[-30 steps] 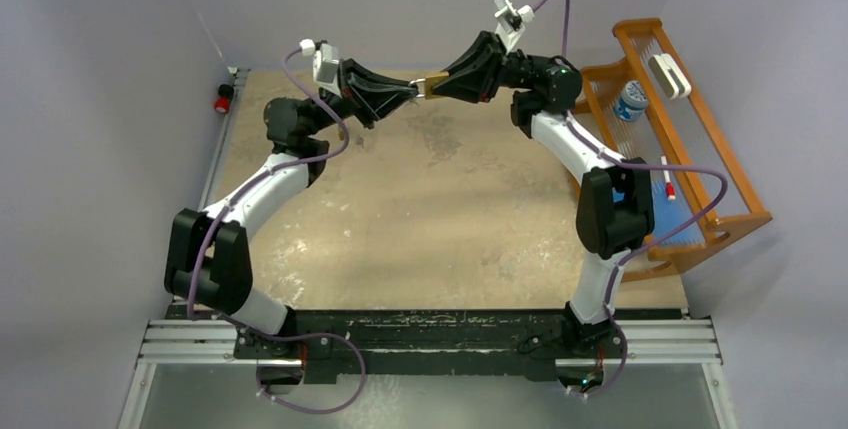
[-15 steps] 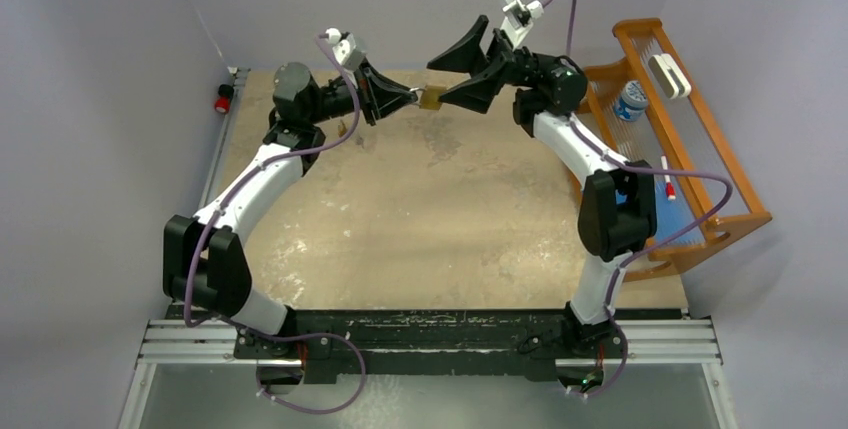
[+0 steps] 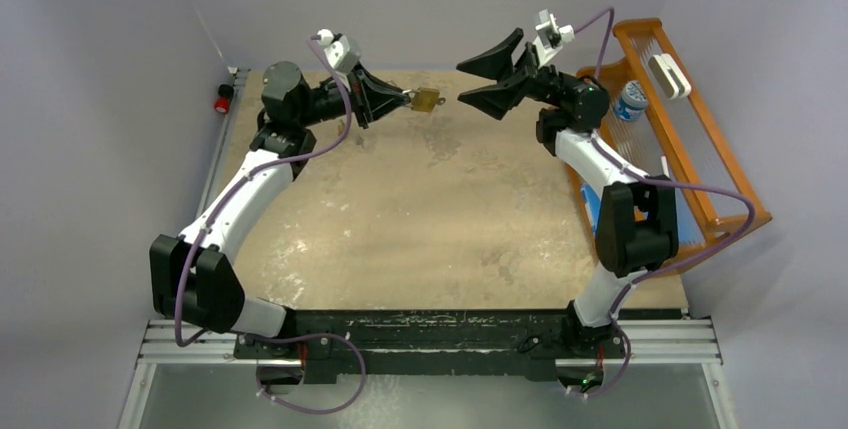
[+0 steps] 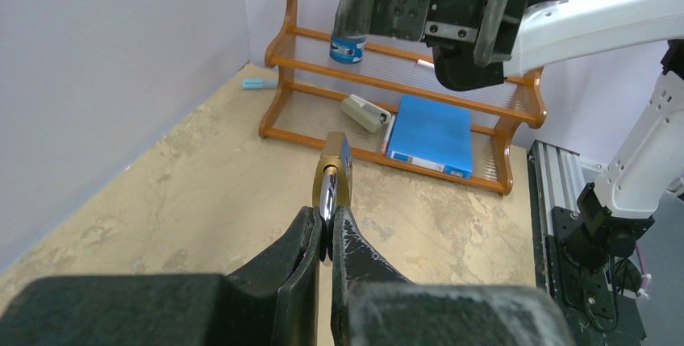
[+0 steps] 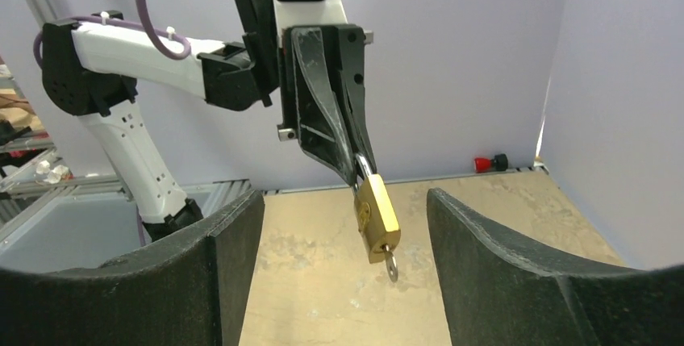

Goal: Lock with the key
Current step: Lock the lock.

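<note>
Two arms are raised over the far edge of the table [image 3: 430,219], tips turned toward each other, and you have the padlock [image 3: 428,100] hanging in the air between them, close to the far wall. Your left gripper [image 3: 405,99] is clenched on the lock's steel shackle [image 4: 326,197]: the left wrist camera shows both fingers pressed tight against the loop, with the brass body jutting out beyond the tips. From the right wrist camera you see the lock dangling tilted below those fingers, and the key [image 5: 390,264] sticking out of its bottom end, only its small round eye showing. Your right gripper [image 3: 460,83] is released, its two fingers spread wide, one above the other in the overhead view. It sits just to the right of the lock, facing it with a clear gap, and touches neither lock nor key. On the right side of the table stands an orange wooden rack [image 3: 715,149] holding a bottle with a blue label [image 3: 630,99], a blue book [image 4: 430,135] and a marker [image 3: 667,184]. At the far left corner you have a small red knob [image 3: 222,102].
</note>
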